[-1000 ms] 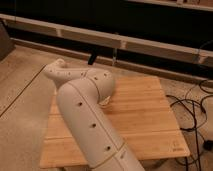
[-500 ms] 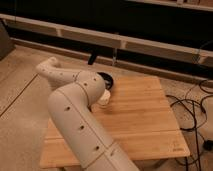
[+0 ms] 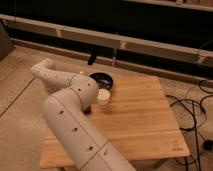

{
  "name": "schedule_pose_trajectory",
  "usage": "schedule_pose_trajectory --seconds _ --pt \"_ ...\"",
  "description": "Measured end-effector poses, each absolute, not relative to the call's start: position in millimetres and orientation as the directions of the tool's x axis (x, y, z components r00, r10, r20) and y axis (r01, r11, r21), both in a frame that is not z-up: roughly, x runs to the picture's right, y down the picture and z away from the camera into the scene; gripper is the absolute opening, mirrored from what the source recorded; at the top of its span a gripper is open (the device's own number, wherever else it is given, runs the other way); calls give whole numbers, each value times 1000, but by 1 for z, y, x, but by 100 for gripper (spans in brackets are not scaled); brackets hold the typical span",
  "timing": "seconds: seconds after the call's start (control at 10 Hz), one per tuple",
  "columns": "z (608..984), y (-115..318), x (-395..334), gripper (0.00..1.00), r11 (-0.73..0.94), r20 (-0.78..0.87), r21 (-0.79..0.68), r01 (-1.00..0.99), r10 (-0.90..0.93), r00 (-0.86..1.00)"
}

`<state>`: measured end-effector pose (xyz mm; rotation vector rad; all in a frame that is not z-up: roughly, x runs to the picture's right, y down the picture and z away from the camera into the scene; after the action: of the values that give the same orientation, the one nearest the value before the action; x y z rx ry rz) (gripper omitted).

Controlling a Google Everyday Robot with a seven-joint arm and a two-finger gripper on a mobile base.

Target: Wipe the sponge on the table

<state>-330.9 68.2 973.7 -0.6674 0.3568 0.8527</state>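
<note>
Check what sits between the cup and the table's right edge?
Nothing: bare table, in the camera view. Pincer hidden behind the arm, left of the cup.

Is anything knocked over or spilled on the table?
No, nothing looks wrong. The white cup stands upright on the table, and the dark dish sits flat behind it. The hand is low beside the cup, mostly hidden by the arm.

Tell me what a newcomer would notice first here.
The bulky white robot arm fills the left foreground, bending over the light wooden plank table; its gripper is hidden under the bend. A small white cup and a dark round dish sit near the table's far edge.
</note>
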Motion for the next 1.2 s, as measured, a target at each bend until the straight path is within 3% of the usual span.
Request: schedule_pose_trajectory --seconds 0.5,0.8,1.2 --pt "936 63 -373 0 407 -418 -462 -788 683 599" --pt "909 100 -346 0 361 -391 -484 -797 725 567" --pt "900 133 -310 0 339 -422 -452 -825 734 532"
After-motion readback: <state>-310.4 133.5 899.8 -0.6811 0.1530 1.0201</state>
